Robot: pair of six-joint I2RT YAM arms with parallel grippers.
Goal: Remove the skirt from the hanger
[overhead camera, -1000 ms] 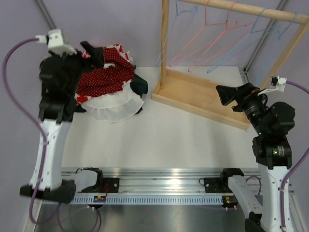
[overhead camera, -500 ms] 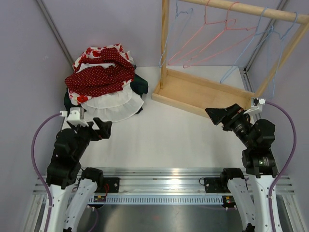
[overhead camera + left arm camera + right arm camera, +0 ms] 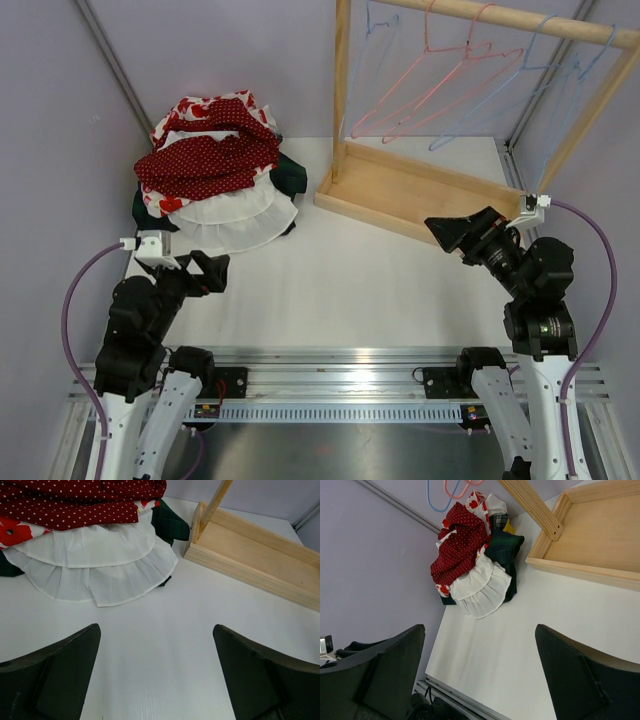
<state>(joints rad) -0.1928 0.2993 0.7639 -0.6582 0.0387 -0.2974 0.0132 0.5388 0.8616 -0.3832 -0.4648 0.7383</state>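
Note:
A pile of skirts (image 3: 215, 165) lies at the table's back left: a red dotted one on top, a white ruffled one (image 3: 100, 562) in front, dark green ones beneath. It also shows in the right wrist view (image 3: 470, 565). Bare wire hangers (image 3: 440, 85), pink and blue, hang from the wooden rack's rail; no skirt is on them. My left gripper (image 3: 208, 270) is open and empty, well above the table in front of the pile. My right gripper (image 3: 450, 232) is open and empty, near the rack's front edge.
The wooden rack (image 3: 420, 195) has a tray base at the back right and an upright post (image 3: 341, 90). It shows in the left wrist view (image 3: 255, 555) and right wrist view (image 3: 585, 545). A metal rail (image 3: 330, 385) runs along the near edge.
My left arm has dropped from the skirt pile down to above the near left of the table, open and empty. My right arm has drawn back slightly. The skirts lie still.

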